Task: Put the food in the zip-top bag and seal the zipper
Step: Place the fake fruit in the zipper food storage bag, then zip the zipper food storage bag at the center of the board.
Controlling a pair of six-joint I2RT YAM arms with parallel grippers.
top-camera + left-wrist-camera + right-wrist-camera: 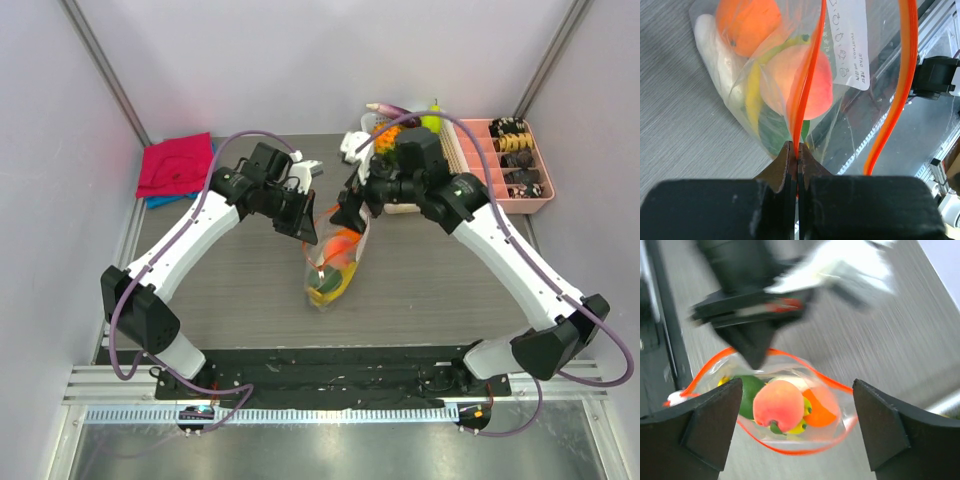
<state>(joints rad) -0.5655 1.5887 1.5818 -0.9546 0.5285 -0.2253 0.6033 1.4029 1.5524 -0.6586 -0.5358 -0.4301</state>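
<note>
The clear zip-top bag (338, 262) hangs upright over the table's middle with its mouth open. The food is inside: a reddish peach-like fruit (779, 405), an orange (822, 410), a green fruit (747, 395), a yellow banana (754, 95) and a white oblong piece (715, 55). My left gripper (305, 225) is shut on the orange-red zipper (802, 105) partway along one side of the mouth. My right gripper (350, 212) is open just above the mouth, with its fingers on either side of the bag and not touching it. The zipper (805, 452) forms an open loop.
A red cloth (175, 165) lies on a blue one at the back left. A pink tray (512, 165) of dark pieces stands at the back right. Beside it is a white container (395, 140) with more toys. A metal rail (330, 412) runs along the front.
</note>
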